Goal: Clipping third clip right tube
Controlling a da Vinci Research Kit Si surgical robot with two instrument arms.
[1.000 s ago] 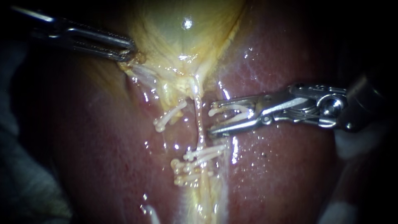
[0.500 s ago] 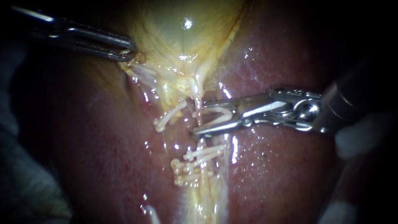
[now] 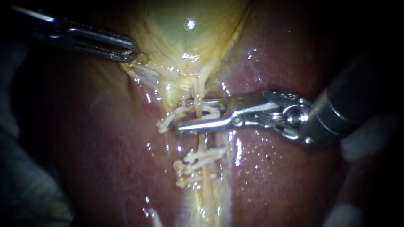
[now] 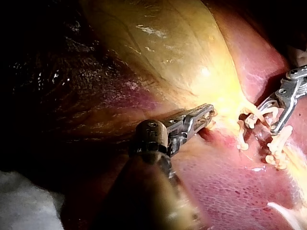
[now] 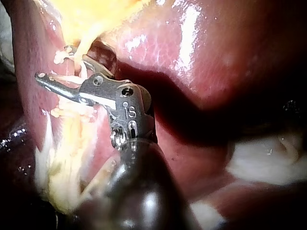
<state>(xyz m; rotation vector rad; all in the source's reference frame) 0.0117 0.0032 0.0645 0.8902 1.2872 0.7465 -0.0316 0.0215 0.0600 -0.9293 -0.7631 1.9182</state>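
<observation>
Several white clips (image 3: 204, 156) sit across the right tube (image 3: 203, 142) low down, and a lone clip (image 3: 168, 121) lies just beside it. My right instrument (image 3: 179, 116) has its claw standing wide, with a fresh clip (image 3: 211, 110) seated between the two halves and touched by both. The tube runs through that gap, above the set clips and below the gallbladder (image 3: 185, 33). My left instrument (image 3: 128, 52) has its claw closed flat on the gallbladder's edge, which I judge keeps things taut over the liver (image 3: 273, 176). I judge the tube soft, thin, wet and easy to tear, so it wants no direct pinch or tug. The clip should take it square across, fully inside the gap, on bare tube clear of its neighbours. The clip looks like light, springy plastic and could slip if skewed. No brand or label shows on tissue or clips; the marks on the right instrument's wrist I leave unread
</observation>
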